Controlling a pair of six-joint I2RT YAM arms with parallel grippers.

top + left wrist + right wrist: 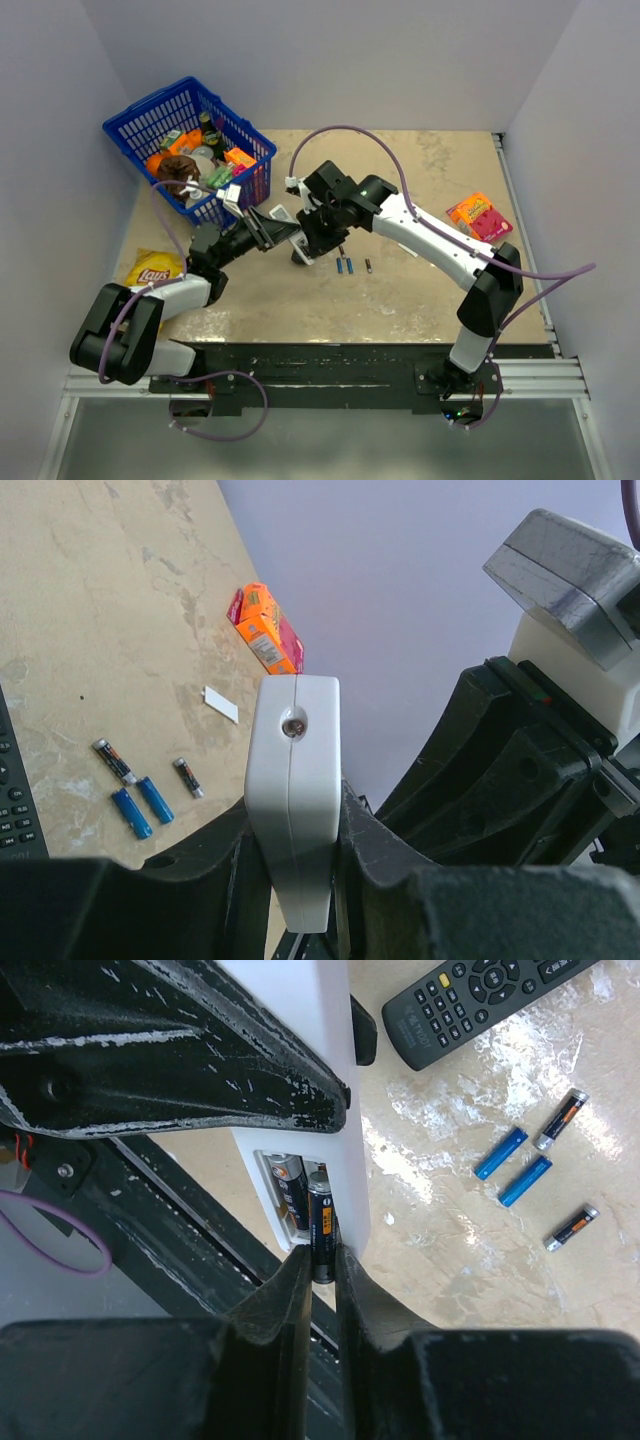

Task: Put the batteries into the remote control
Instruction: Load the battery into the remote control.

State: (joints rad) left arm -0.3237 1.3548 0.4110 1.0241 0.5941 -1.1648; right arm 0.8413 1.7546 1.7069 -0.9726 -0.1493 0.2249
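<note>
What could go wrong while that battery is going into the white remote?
1. The battery pinched in the right gripper is not fully seated; released crooked, it could pop out.
2. The left gripper holds the remote control in mid-air by its front and back faces; pushing might twist it loose.

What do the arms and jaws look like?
The left arm and right arm match: white link shells and black joint housings. A purple cable loops along each. The jaws are black and angular, with edges scuffed pale.
</note>
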